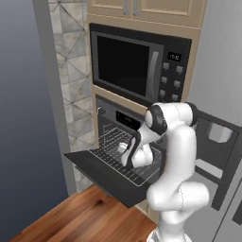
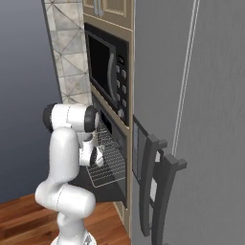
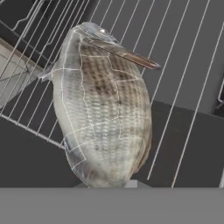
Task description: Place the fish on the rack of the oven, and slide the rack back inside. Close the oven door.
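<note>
Fish above the pulled-out rack; hand's grip cannot be told.

A black microwave with a column of buttons sits built into the wall column, under beige cabinet doors (only their lower edges show). Pale patterned tile covers the wall to its left. A grey refrigerator with dark curved handles stands to the right, and the floor is reddish-brown wood
</note>
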